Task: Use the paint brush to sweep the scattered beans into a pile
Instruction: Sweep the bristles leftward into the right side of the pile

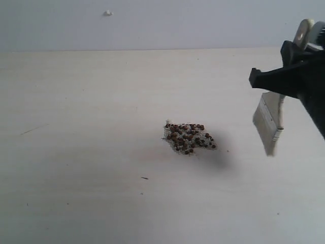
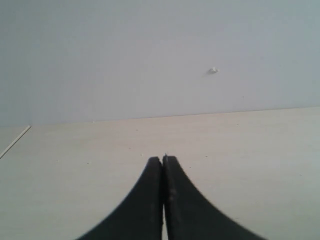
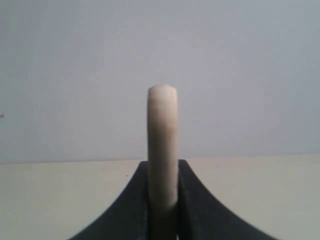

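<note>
The pile (image 1: pixel 189 137) sits just right of the middle of the exterior view: one small, ragged clump of reddish-brown beans (image 1: pixel 177 133), too many and too tiny to count. They are packed together, with a few loose at the right edge. It lies flat on the pale worktop (image 1: pixel 76 101), and nothing touches it.

To its right, well apart from it, hangs the one paint brush (image 1: pixel 268 124). Its long axis runs close to upright and leans a little. The off-white bristles point down toward the lower left and the wooden handle rises toward the upper right corner. The bristle tips look clear of the worktop, though I cannot be sure.

My right pincer (image 1: pixel 264 80) is clamped narrow on the handle above the metal band. In the right wrist view the rounded handle end (image 3: pixel 162 130) stands straight up between my two black fingers (image 3: pixel 187 200), which press on either side of it.

Nothing stands between brush and pile. A few dark specks lie below and left of the pile, and one small white bump (image 1: pixel 107 13) sticks to the grey wall (image 1: pixel 203 20) at the top.

My left pincer (image 2: pixel 162 160) is pressed fully together and holds nothing, over bare worktop.
</note>
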`<state>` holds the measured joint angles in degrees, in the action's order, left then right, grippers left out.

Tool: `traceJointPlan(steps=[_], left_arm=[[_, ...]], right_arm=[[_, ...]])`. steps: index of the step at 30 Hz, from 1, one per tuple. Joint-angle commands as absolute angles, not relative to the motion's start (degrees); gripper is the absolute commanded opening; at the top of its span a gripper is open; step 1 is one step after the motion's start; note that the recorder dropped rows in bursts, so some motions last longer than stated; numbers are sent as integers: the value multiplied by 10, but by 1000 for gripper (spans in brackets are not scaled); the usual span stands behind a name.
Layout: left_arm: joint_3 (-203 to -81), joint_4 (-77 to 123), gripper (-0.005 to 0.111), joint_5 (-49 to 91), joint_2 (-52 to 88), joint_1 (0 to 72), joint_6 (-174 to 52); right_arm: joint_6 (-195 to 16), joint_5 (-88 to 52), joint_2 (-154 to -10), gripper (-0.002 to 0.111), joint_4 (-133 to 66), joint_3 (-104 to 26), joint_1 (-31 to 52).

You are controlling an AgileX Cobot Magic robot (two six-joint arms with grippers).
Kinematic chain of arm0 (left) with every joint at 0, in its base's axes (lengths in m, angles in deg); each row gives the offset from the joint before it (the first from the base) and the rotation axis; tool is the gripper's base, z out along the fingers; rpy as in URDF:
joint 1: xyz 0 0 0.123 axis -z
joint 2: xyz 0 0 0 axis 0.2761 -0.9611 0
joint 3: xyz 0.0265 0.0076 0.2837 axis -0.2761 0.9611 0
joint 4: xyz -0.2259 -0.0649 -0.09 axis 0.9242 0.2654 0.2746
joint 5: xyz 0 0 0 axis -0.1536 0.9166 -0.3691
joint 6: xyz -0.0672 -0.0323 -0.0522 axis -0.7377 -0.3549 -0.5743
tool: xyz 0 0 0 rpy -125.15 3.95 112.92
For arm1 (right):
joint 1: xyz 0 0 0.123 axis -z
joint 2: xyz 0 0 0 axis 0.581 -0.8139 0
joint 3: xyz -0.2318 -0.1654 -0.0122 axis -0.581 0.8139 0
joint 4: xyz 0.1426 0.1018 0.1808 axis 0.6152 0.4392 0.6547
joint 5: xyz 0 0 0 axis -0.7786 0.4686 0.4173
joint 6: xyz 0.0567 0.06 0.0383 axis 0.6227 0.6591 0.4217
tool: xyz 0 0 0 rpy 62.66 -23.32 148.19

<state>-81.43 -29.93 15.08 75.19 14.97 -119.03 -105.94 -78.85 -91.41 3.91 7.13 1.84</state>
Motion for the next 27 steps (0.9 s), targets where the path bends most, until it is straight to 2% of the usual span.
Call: traceJointPlan(steps=[1,10,18,27], left_arm=[[-813,-298,0,152,754,149,-1190],[-813,-298,0,152,754,149,-1190],[-813,-298,0,151,754,149,-1190],[-813,-298,0,151,754,149,-1190]], right_arm=[[-1050,-874,-972,0,96,72,-26],[-969,-884,-1054,0,85,58,-38],[-968,-793,-1112,0,36,-30,-38],[-896,-779,-1142,0,-37,-61,-38]])
